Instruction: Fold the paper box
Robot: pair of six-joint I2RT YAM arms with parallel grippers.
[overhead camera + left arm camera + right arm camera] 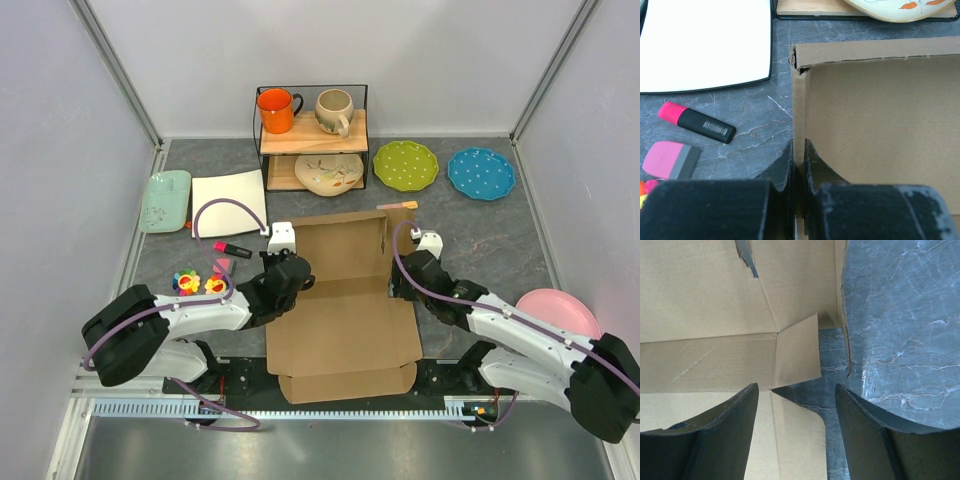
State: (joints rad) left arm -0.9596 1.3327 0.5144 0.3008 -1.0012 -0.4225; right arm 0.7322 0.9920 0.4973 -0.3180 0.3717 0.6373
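Paper box (345, 320) (880, 125) (705, 305) sits mid-worktop, running from approx the centre down to the near edge, btwn the 2 arms. It's brown corrugated card, part-folded. The far half has its walls up like a shallow tray. The near half lies flat, w/ a narrow end flap at the near edge.

Left gripper (288, 272) (800, 167) is at the box's left wall. The left wrist view shows both fingers (782, 167) pinched tight on that upright wall, 1 outside and 1 inside, no gap. The tray's far-left corner looks ragged.

Right gripper (402, 280) (797, 412) is at the box's right side, fingers (730, 430) spread wide, clamping nothing. Btwn them the right wrist view shows a small side flap (797, 352) and bare grey worktop (900, 315). Can't tell if either finger touches the card.

Left of the box lie a pink/black highlighter (232, 248) (696, 122), a pink eraser (222, 266) (670, 160) and 2 small bright toys (200, 283). Farther back are a white square plate (230, 200) (705, 45) and a mint dish (165, 200) by the left edge.

At the far edge stands a black wire rack (258, 130) w/ 2 wood shelves. An orange mug (277, 110) and a beige mug (335, 110) sit on top, and a patterned cream bowl (330, 173) below. Right of the rack are a green dotted plate (405, 165) and, toward the far-right corner, a blue dotted plate (481, 172). A pink plate (560, 310) lies by the right edge, partly behind the right arm.
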